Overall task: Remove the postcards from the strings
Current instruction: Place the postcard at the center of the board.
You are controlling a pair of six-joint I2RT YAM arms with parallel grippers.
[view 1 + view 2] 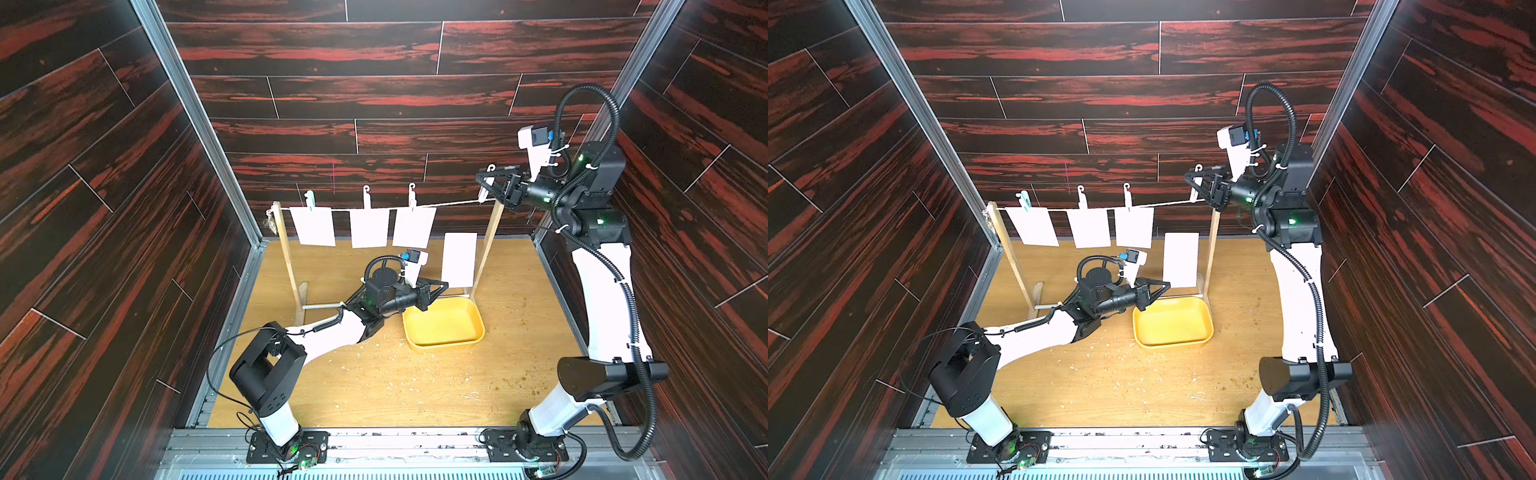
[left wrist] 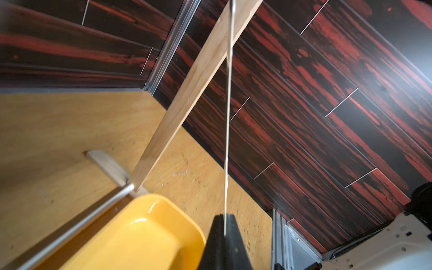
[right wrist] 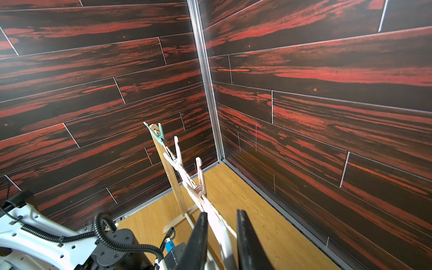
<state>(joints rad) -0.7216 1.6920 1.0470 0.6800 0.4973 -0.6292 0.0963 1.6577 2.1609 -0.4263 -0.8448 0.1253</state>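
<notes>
Three white postcards [image 1: 312, 226] [image 1: 369, 227] [image 1: 413, 226] hang pinned on the string [image 1: 453, 203] between two wooden uprights, as both top views show. A fourth postcard [image 1: 459, 259] [image 1: 1180, 259] stands lower, off the string, above the yellow tray. My left gripper [image 1: 442, 286] [image 2: 225, 217] is shut on its bottom edge; the left wrist view shows that card edge-on as a thin white line [image 2: 228, 117]. My right gripper [image 1: 484, 185] [image 3: 222, 211] is up at the string's right end, shut on a pale clothespin [image 3: 221, 229] sitting on the twine.
A yellow tray [image 1: 442, 347] lies on the wooden floor below the held card, beside the right upright [image 1: 486, 249]. The left upright [image 1: 289, 262] and a white base rod [image 1: 322, 306] complete the rack. Clothespins [image 1: 309, 199] top the hanging cards. Dark panelled walls enclose the cell.
</notes>
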